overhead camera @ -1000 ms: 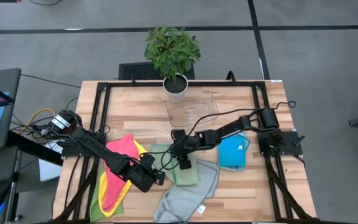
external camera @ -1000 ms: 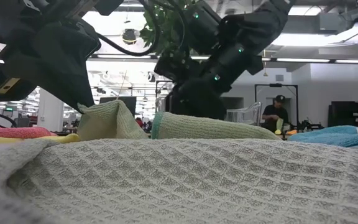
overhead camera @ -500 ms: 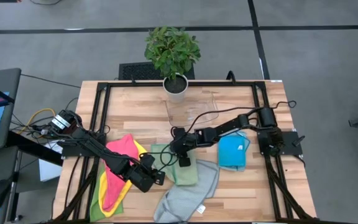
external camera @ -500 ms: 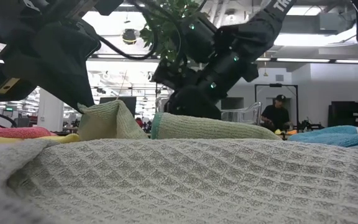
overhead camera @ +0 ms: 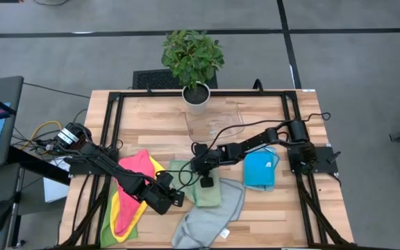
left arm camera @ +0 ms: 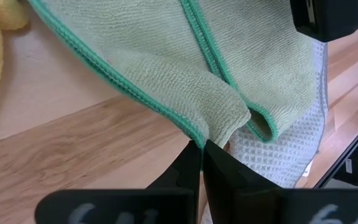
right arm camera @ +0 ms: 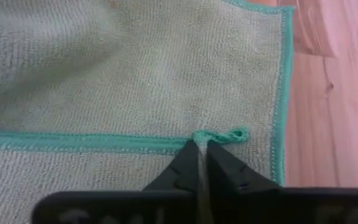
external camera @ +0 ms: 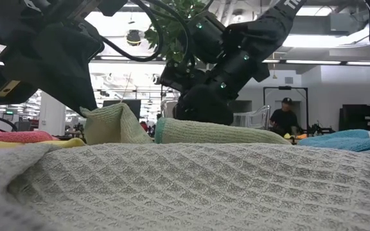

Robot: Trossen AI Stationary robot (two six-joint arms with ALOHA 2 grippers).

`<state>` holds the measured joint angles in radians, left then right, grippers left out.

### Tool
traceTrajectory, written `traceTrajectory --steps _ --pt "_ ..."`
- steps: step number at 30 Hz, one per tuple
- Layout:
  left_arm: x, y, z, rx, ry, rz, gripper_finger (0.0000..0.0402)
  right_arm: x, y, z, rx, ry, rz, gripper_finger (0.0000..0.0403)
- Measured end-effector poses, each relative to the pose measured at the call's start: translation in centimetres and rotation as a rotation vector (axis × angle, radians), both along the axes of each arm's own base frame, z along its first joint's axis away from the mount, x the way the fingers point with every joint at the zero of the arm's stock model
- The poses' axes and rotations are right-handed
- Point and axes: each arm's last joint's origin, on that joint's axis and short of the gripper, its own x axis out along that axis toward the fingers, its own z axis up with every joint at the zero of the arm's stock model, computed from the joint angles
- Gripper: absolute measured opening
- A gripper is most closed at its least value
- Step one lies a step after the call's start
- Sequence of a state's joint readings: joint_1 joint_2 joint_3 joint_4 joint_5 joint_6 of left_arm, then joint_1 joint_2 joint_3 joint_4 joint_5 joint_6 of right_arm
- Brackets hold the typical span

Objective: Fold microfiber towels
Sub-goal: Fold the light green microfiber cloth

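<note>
Green microfiber, a soft towel [overhead camera: 203,186] with teal stitched edging, lies half folded near the middle of the bench [overhead camera: 151,118], one end overlapping a grey waffle-weave cloth [overhead camera: 210,219]. Each claw pinches one of its corners: the left claw [left arm camera: 201,149] is clamped on a puckered corner at the near edge, the right claw [right arm camera: 199,146] is nipped together on a curl of teal hem at the far edge. Judging by this, a fold is under way; next, both corners need lifting together and carrying evenly across. Pink [overhead camera: 132,187] and yellow [overhead camera: 117,208] cloths sit heaped to the left, a folded blue towel [overhead camera: 259,170] to the right
</note>
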<state>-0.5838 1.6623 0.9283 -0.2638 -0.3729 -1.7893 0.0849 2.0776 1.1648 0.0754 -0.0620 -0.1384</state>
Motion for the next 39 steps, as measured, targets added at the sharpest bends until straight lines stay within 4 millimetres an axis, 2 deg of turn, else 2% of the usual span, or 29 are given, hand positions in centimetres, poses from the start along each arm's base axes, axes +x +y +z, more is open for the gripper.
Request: traceTrajectory --steps 5,10,13,22,25,32,39 --pt "0.0 0.0 0.0 0.000 0.000 0.000 0.0002 -0.4 -0.1 0.5 -0.009 0.028 -0.004 0.0025" --pt "0.0 0.0 0.0 0.004 0.002 0.001 0.0002 -0.5 -0.5 1.4 -0.015 0.011 -0.009 0.0055" --pt "-0.1 0.1 0.0 0.008 0.007 0.001 0.0002 -0.6 -0.8 1.2 -0.008 0.038 -0.025 0.0073" --pt "-0.1 0.1 -0.1 0.018 0.010 -0.005 0.0002 -0.7 -1.0 1.4 0.012 0.044 -0.034 0.0078" --pt "-0.1 0.1 -0.1 0.017 0.011 -0.005 0.0002 -0.9 -1.4 1.3 0.018 0.074 -0.053 0.0072" --pt "-0.1 0.1 -0.1 0.019 0.013 -0.012 0.0002 -1.0 -1.4 1.4 0.023 0.079 -0.049 0.0022" --pt "-0.1 0.1 -0.1 0.024 0.013 -0.019 0.0002 -1.3 -1.6 1.8 0.024 0.102 -0.080 0.0047"
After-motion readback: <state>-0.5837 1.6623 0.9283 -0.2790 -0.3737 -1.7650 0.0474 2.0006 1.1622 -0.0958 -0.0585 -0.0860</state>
